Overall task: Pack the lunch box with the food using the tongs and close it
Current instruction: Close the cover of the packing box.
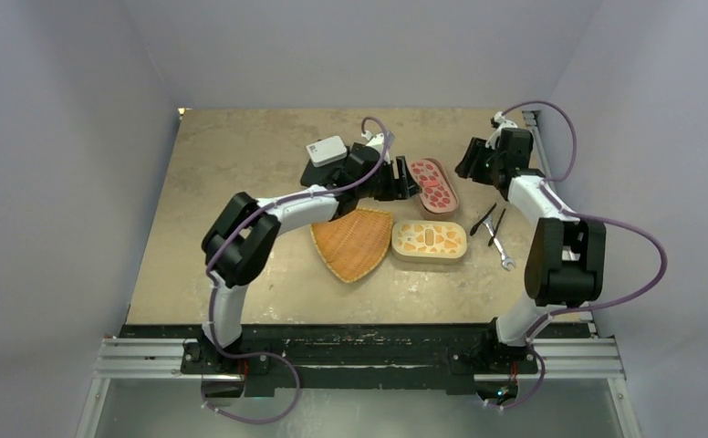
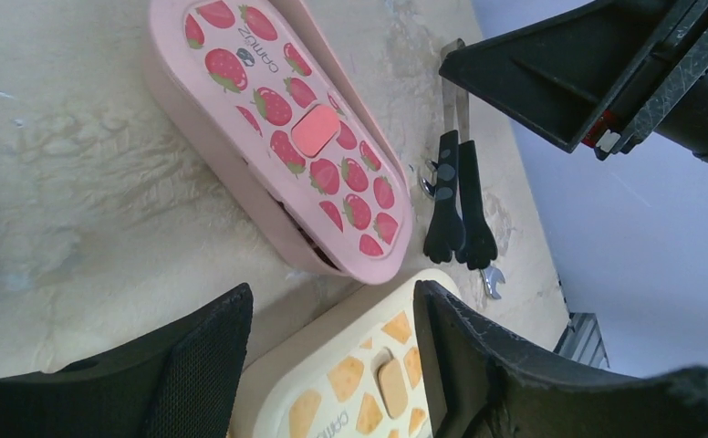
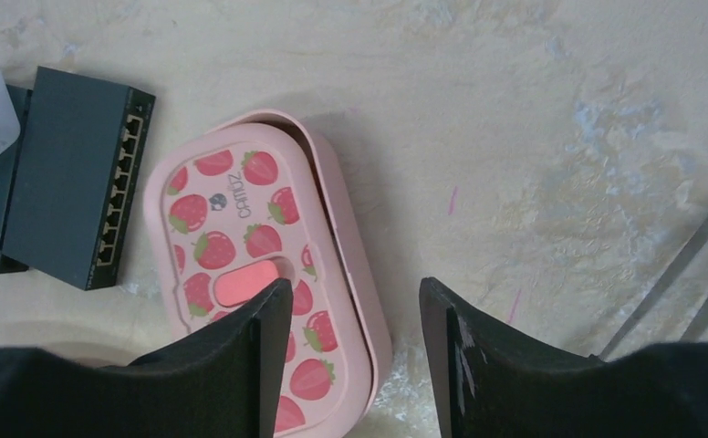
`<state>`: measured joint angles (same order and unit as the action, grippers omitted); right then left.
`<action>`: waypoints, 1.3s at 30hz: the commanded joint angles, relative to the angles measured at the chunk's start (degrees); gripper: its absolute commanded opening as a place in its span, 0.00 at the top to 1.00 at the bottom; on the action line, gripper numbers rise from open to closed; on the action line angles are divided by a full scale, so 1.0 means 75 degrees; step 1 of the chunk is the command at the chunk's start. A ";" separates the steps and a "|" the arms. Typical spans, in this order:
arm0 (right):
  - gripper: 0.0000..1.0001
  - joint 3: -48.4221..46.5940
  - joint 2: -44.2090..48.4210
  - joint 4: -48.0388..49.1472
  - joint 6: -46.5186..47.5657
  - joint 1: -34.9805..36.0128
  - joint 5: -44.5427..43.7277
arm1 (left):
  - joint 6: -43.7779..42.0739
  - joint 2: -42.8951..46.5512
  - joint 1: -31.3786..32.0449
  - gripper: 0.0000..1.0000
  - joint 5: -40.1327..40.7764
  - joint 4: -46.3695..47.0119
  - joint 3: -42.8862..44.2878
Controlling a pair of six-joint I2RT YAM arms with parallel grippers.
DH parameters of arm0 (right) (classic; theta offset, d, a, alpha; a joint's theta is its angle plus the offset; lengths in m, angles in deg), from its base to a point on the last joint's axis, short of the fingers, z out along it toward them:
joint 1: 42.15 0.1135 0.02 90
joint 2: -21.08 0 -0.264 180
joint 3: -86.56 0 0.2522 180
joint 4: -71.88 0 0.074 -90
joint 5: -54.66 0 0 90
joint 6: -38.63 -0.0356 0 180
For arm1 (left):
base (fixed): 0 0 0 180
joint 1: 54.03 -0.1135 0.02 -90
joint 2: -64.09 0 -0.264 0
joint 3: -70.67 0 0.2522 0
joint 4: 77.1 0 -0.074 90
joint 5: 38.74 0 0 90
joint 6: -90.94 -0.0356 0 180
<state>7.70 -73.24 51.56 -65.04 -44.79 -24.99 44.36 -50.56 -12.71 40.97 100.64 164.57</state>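
Observation:
The pink strawberry lunch box (image 1: 432,185) lies at mid-table, its lid sitting askew on the base (image 2: 286,137). A cream lunch box with orange patches (image 1: 430,242) lies shut in front of it. The tongs (image 1: 484,219) rest on the table right of both boxes, black ends together (image 2: 460,233). My left gripper (image 1: 403,185) hangs open just left of the pink box, with nothing between its fingers (image 2: 332,365). My right gripper (image 1: 472,164) hovers open just right of the pink box. The food is out of view.
An orange triangular wicker tray (image 1: 355,242) lies left of the cream box, under my left forearm. A small silver wrench (image 1: 499,248) lies beside the tongs. The left wrist's black body (image 3: 77,182) sits close to the pink box's left side. Grey walls enclose the table.

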 commanded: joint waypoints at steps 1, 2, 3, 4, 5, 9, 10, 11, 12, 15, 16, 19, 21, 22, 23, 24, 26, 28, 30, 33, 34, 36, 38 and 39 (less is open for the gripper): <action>0.46 -0.0127 -0.0372 0.0450 -0.0086 -0.0234 0.0813 | 0.0327 -0.0593 0.0037 0.38 -0.0071 0.0409 0.0879; 0.48 -0.0151 -0.0475 0.0459 -0.0058 -0.0235 0.0926 | 0.0323 -0.0737 0.0031 0.39 -0.0070 0.0370 0.1022; 0.49 -0.0155 -0.0530 0.0479 -0.0022 -0.0233 0.1009 | 0.0310 -0.0871 0.0035 0.40 -0.0063 0.0299 0.1176; 0.50 -0.0147 -0.0580 0.0498 -0.0001 -0.0235 0.1091 | 0.0280 -0.1002 0.0032 0.41 -0.0065 0.0198 0.1325; 0.51 -0.0144 -0.0645 0.0492 0.0014 -0.0235 0.1142 | 0.0239 -0.1127 0.0038 0.41 -0.0070 0.0113 0.1467; 0.54 -0.0206 -0.0994 0.0463 0.0143 -0.0235 0.1178 | 0.0087 -0.1487 0.0033 0.45 -0.0099 -0.0167 0.1862; 0.55 -0.0213 -0.1058 0.0481 0.0144 -0.0233 0.1181 | -0.0010 -0.1554 0.0028 0.47 -0.0089 -0.0287 0.1948; 0.55 -0.0204 -0.1110 0.0507 0.0136 -0.0235 0.1192 | -0.0097 -0.1599 0.0024 0.48 -0.0052 -0.0372 0.1987; 0.56 -0.0191 -0.1140 0.0528 0.0122 -0.0235 0.1197 | -0.0156 -0.1626 0.0029 0.49 -0.0004 -0.0460 0.2004; 0.59 -0.0211 -0.1209 0.0550 0.0124 -0.0234 0.1224 | -0.0308 -0.1706 0.0022 0.52 0.0093 -0.0600 0.2000; 0.60 -0.0214 -0.1224 0.0558 0.0115 -0.0229 0.1276 | -0.0349 -0.1747 0.0029 0.53 0.0094 -0.0631 0.2007; 0.62 -0.0202 -0.1260 0.0585 0.0089 -0.0223 0.1491 | -0.0442 -0.1879 0.0002 0.58 0.0094 -0.0805 0.2097; 0.64 -0.0187 -0.1334 0.0566 0.0094 -0.0213 0.1649 | -0.0468 -0.1952 -0.0037 0.61 0.0057 -0.0823 0.2101; 0.64 -0.0166 -0.1360 0.0570 0.0099 -0.0201 0.1731 | -0.0466 -0.1987 -0.0063 0.62 0.0039 -0.0820 0.2090; 0.65 -0.0157 -0.1393 0.0562 0.0110 -0.0184 0.1798 | -0.0468 -0.2022 -0.0100 0.63 0.0020 -0.0822 0.2090; 0.66 -0.0156 -0.1417 0.0551 0.0122 -0.0141 0.1858 | -0.0467 -0.2047 -0.0122 0.64 -0.0009 -0.0807 0.2087; 0.66 -0.0175 -0.1466 0.0537 0.0135 -0.0072 0.1914 | -0.0446 -0.2118 -0.0194 0.65 -0.0147 -0.0746 0.2088; 0.68 -0.0207 -0.1510 0.0519 0.0136 -0.0012 0.1952 | -0.0420 -0.2153 -0.0258 0.65 -0.0230 -0.0710 0.2082; 0.70 -0.0225 -0.1543 0.0501 0.0147 0.0049 0.1995 | -0.0415 -0.2101 -0.0318 0.65 -0.0273 -0.0645 0.1993; 0.71 -0.0191 -0.1534 0.0512 0.0136 0.0135 0.2063 | -0.0388 -0.1901 -0.0379 0.65 -0.0312 -0.0397 0.1735; 0.71 -0.0166 -0.1524 0.0512 0.0127 0.0173 0.2081 | -0.0387 -0.1843 -0.0413 0.65 -0.0335 -0.0357 0.1674; 0.71 -0.0131 -0.1473 0.0507 0.0115 0.0251 0.2063 | -0.0370 -0.1735 -0.0467 0.65 -0.0362 -0.0290 0.1576; 0.70 -0.0084 -0.1367 0.0478 0.0096 0.0289 0.1962 | -0.0342 -0.1601 -0.0532 0.65 -0.0386 -0.0233 0.1480; 0.68 -0.0059 -0.1292 0.0486 0.0067 0.0292 0.1906 | -0.0337 -0.1533 -0.0573 0.65 -0.0362 -0.0223 0.1422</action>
<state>7.64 -85.04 54.81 -64.67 -43.67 -11.61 42.13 -65.86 -16.01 39.31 96.03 176.86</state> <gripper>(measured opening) 0.300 0.350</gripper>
